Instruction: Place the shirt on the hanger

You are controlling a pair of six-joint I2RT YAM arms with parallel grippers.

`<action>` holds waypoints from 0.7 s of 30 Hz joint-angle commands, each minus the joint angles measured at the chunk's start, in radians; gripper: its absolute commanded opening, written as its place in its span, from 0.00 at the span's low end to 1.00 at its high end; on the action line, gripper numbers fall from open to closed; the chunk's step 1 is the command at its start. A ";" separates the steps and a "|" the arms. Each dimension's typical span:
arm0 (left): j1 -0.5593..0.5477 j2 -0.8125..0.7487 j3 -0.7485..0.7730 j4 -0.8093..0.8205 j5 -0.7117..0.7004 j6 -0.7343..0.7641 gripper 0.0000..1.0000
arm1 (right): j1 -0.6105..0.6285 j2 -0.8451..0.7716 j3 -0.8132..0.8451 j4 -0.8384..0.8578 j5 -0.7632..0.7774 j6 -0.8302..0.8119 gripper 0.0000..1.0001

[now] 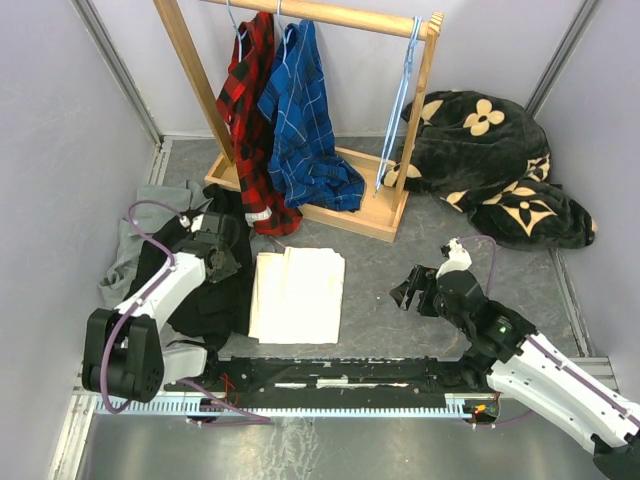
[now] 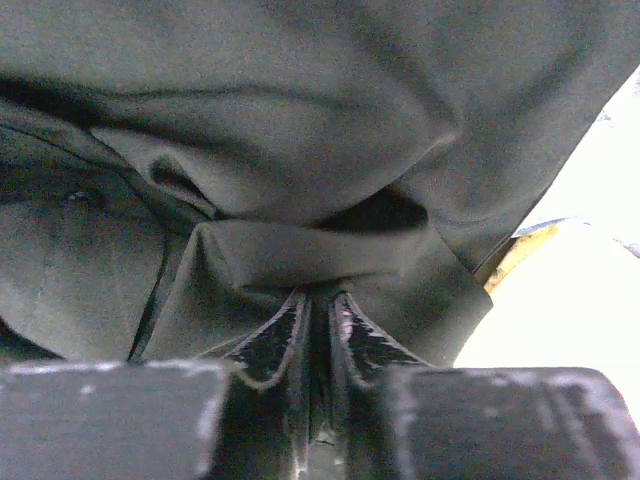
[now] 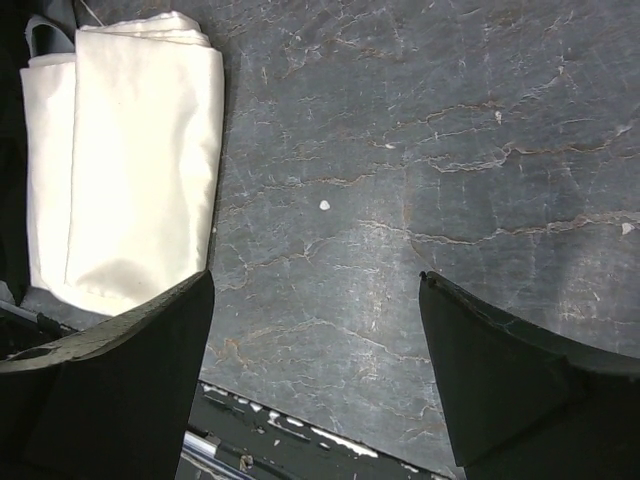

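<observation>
Over on my left, my left gripper (image 2: 320, 297) is pinched tight on a fold of the black shirt (image 2: 300, 130). My right gripper (image 3: 315, 282) hangs wide open and empty above the tabletop (image 3: 450, 150). Shirt's a crumpled heap, long axis roughly near-to-far beside the folded cream cloth (image 1: 297, 295). Collar's hidden, so I can't tell which way it points. My call: lift slowly and find the collar before heading for the light-blue hanger (image 1: 404, 100) on the wooden rack (image 1: 330, 12).
</observation>
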 commanded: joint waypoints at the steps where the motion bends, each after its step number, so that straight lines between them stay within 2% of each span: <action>1: 0.002 -0.083 0.018 0.047 -0.039 -0.066 0.07 | 0.005 -0.054 0.071 -0.083 0.029 -0.012 0.90; 2: 0.002 -0.117 0.032 0.025 -0.058 -0.061 0.03 | 0.005 -0.066 0.083 -0.107 0.039 -0.015 0.90; 6: 0.001 -0.266 0.143 -0.034 -0.079 0.002 0.03 | 0.006 -0.116 0.120 -0.183 0.083 -0.020 0.90; 10: 0.002 -0.347 0.328 -0.129 -0.112 0.104 0.03 | 0.005 -0.149 0.144 -0.224 0.103 -0.010 0.90; 15: 0.002 -0.358 0.594 -0.196 -0.134 0.217 0.03 | 0.005 -0.153 0.181 -0.234 0.108 -0.008 0.90; 21: 0.002 -0.238 0.935 -0.260 0.047 0.281 0.03 | 0.005 -0.145 0.212 -0.247 0.107 -0.025 0.90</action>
